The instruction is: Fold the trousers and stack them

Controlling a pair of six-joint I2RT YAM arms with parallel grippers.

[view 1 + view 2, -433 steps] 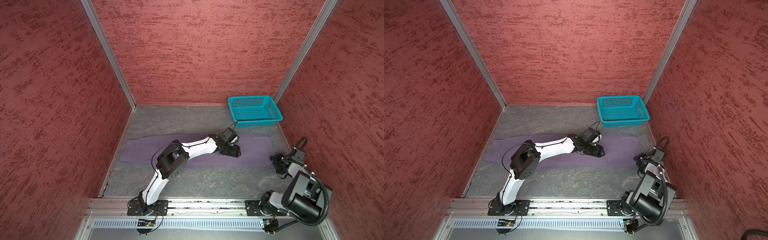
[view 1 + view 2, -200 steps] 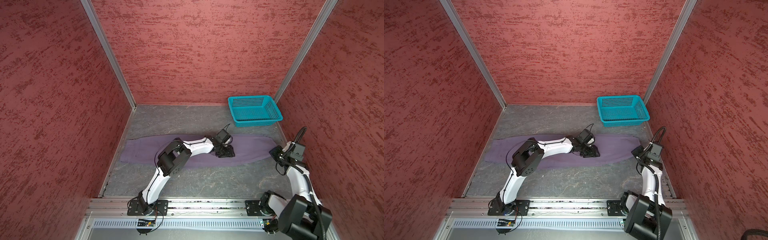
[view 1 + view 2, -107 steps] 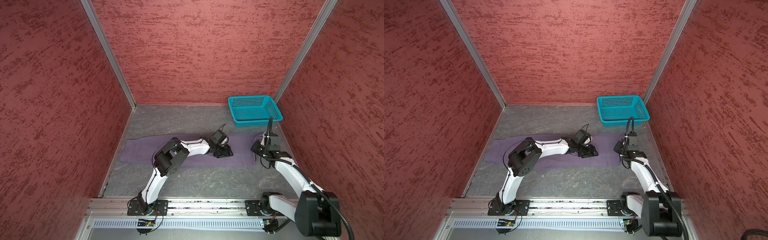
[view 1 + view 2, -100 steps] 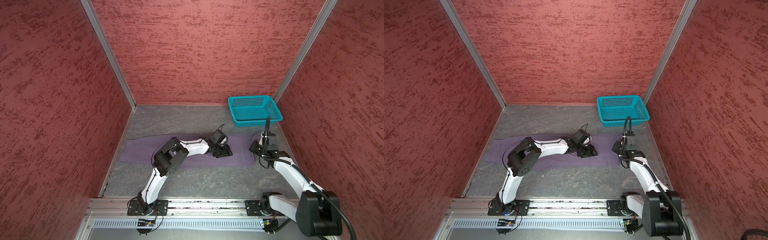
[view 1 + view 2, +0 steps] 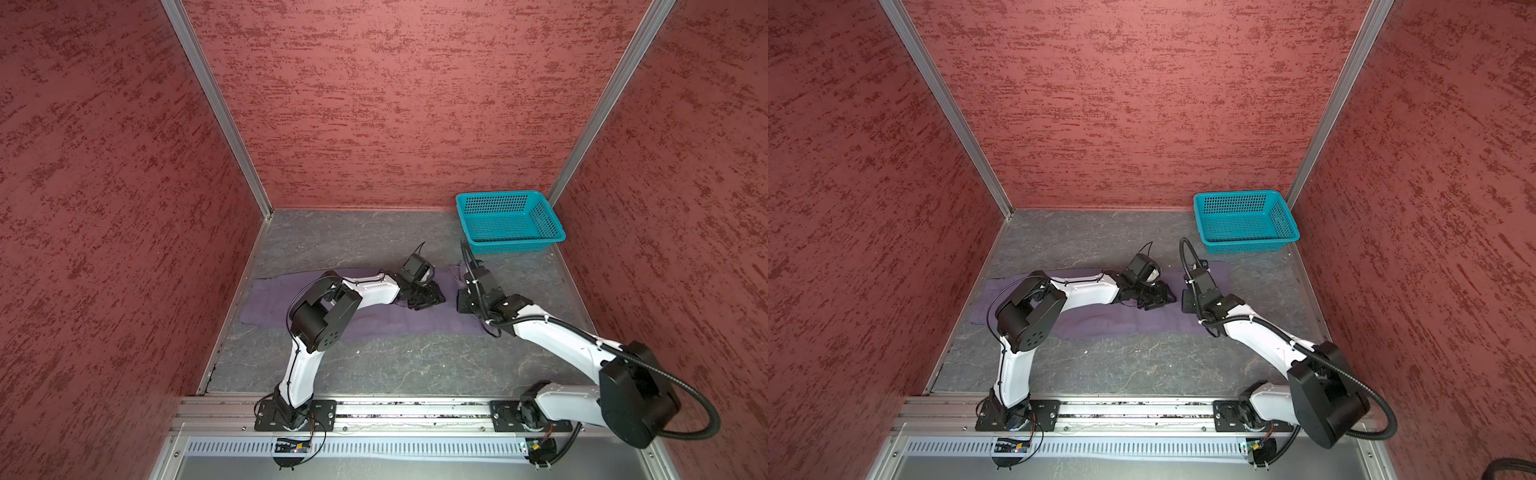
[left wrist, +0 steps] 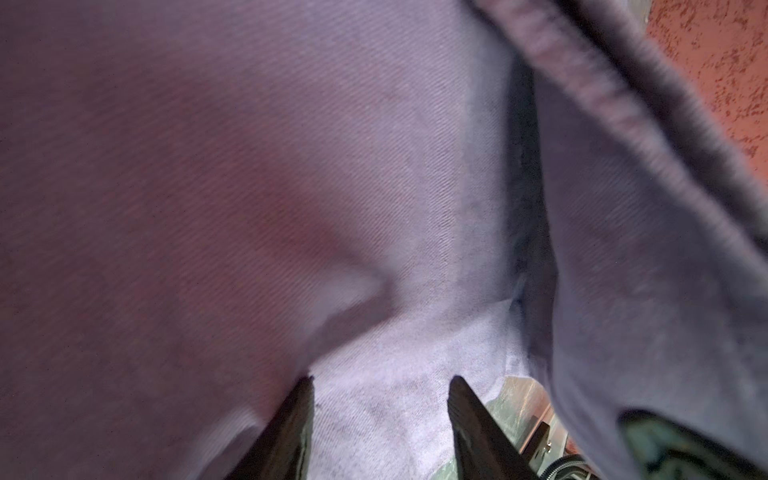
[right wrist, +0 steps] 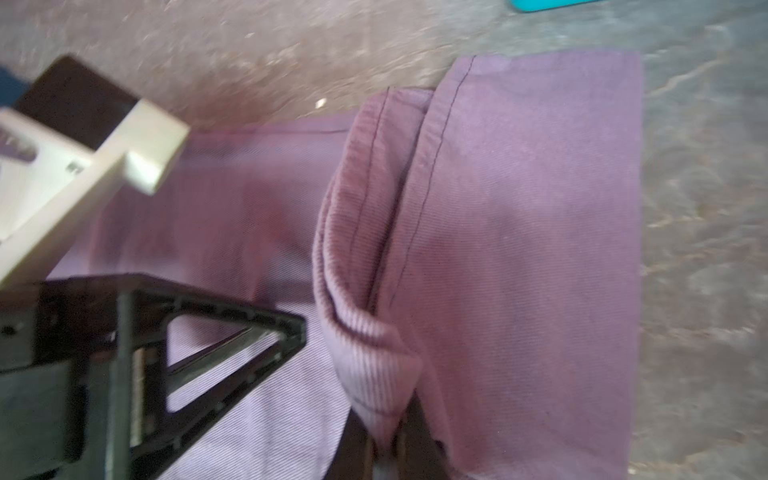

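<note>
Trousers (image 5: 395, 326) lie across my worktop's (image 5: 374, 374) middle, first fold underway: right gripper (image 7: 384, 449) pinches one doubled-back end, left gripper (image 6: 380, 384) rests parted on cloth; stacking not yet done.

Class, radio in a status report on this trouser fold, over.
Right gripper shut on trousers hem. Left gripper open, tips on mid-cloth. Basket stands apart, behind.

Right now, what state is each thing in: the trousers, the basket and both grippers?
trousers: stretched along the table, right end lifted and doubled back toward the middle.
teal basket: upright, empty.
left gripper: open, tips on the cloth mid-length.
right gripper: shut on the trousers' lifted end.
</note>
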